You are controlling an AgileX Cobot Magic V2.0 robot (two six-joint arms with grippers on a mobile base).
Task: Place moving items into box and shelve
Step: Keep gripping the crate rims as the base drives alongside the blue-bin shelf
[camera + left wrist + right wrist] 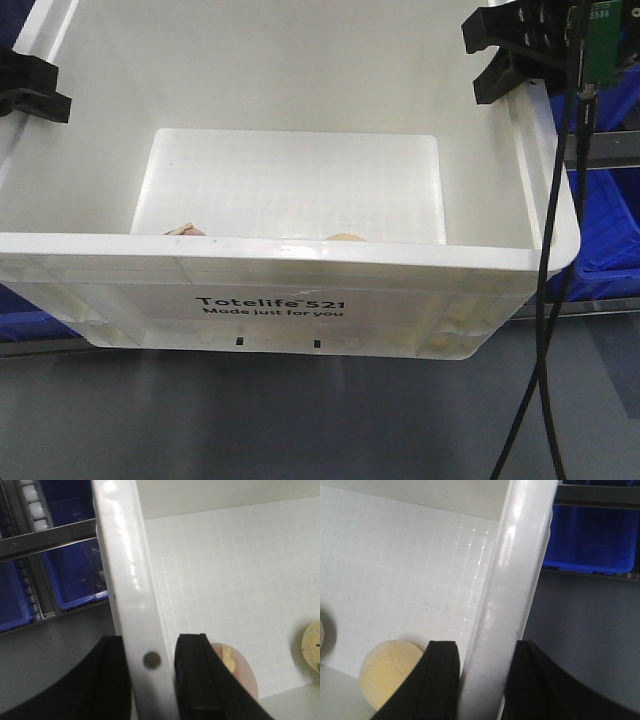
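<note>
White box clamped at side rims by left gripper and right gripper. Inside box near front wall: pink toy partly hidden behind finger, yellow toy cut off.

A smooth grey table top with a dull sheen fills the lower part of the front view, catching soft, diffuse reflections of overhead light. Beyond it stand blue plastic bins on a grey metal rack. The left wrist view shows a row of small white rollers along the rack, with more blue bins beneath its rail.
</note>
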